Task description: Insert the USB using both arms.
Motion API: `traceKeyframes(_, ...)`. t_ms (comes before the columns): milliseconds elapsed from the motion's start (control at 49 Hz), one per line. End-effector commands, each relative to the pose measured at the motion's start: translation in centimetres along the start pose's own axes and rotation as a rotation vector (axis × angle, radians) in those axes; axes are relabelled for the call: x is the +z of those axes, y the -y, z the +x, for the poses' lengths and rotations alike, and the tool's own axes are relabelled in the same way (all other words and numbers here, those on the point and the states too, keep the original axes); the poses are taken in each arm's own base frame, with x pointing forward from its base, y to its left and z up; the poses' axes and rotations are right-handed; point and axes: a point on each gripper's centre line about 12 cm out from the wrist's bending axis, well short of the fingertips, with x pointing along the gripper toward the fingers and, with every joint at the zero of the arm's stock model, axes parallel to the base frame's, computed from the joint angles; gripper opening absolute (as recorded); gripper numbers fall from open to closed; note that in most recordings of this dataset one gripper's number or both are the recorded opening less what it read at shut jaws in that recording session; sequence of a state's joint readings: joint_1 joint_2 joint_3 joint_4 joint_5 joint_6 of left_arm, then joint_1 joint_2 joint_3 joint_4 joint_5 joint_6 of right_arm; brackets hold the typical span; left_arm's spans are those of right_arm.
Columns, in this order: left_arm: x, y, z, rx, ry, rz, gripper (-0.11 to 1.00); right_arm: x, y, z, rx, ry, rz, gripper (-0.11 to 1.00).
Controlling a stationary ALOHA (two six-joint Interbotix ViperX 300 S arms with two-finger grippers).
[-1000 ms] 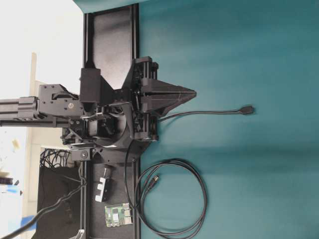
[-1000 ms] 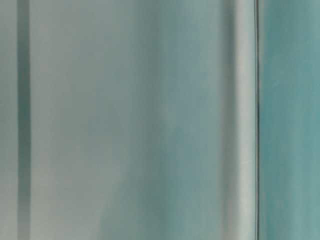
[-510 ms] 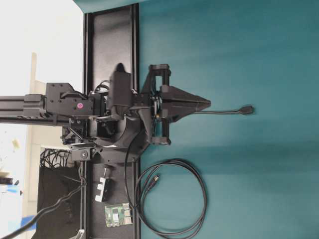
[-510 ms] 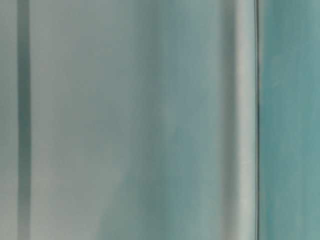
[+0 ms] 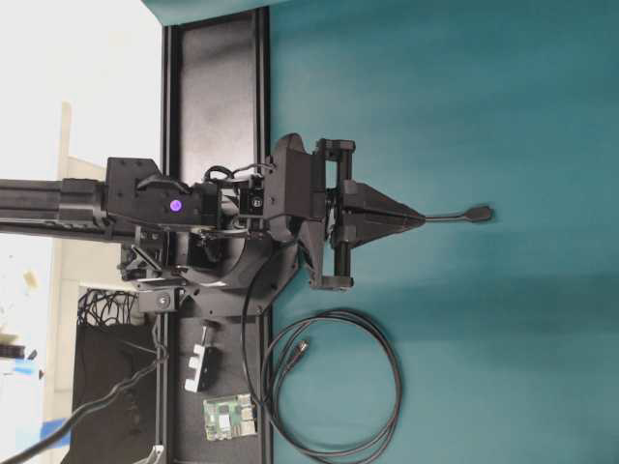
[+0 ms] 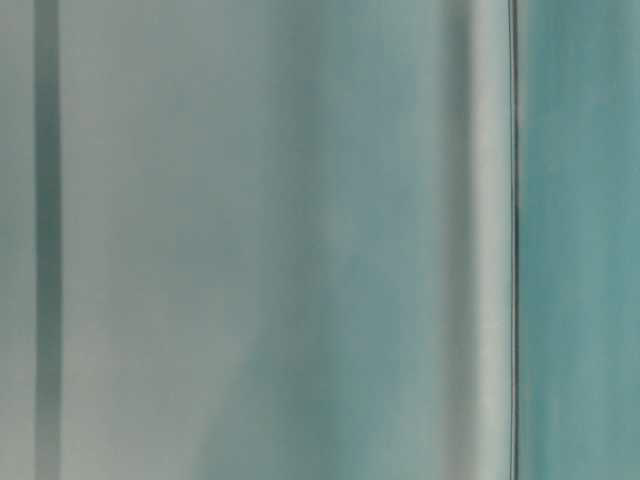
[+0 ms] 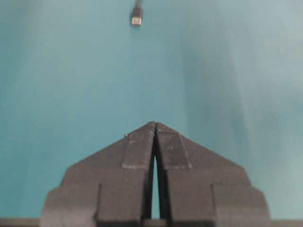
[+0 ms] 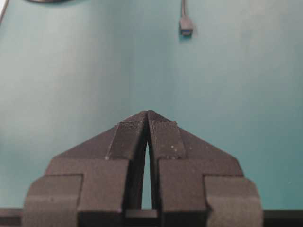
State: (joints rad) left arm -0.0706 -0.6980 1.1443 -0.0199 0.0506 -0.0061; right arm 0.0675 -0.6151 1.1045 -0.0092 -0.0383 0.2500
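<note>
Left to right in the overhead view: one arm reaches out, its left end effector pressed shut and empty, just short of the USB lying on the table. The right end effector is likewise closed on nothing. Best to spread the fingers before descending, then pinch the plug body squarely, not the cable. Count: one USB, one looped cable, two end effectors.

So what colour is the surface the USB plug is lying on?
Teal, a plain blue-green surface with no pattern. The USB plug on it is black. The overhead view shows it best.
</note>
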Motion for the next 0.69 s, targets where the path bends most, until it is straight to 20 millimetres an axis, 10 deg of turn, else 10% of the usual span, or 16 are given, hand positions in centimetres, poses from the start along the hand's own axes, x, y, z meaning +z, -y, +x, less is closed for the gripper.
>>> traceKeyframes(0,0.7,0.2,0.1,-0.006,-0.002,-0.009,0.04,1.0,-0.3,0.6,0.0,-0.01,0.022,0.02)
traceKeyframes(388,-0.1,0.2,0.1,-0.006,-0.059,-0.021,0.15,-0.5,0.0,3.9,-0.053,-0.192,0.069,0.02)
traceKeyframes(673,-1.5,0.2,1.2,0.0,-0.12,-0.077,0.67,-1.9,0.4,3.9,-0.067,-0.241,0.067,0.02)
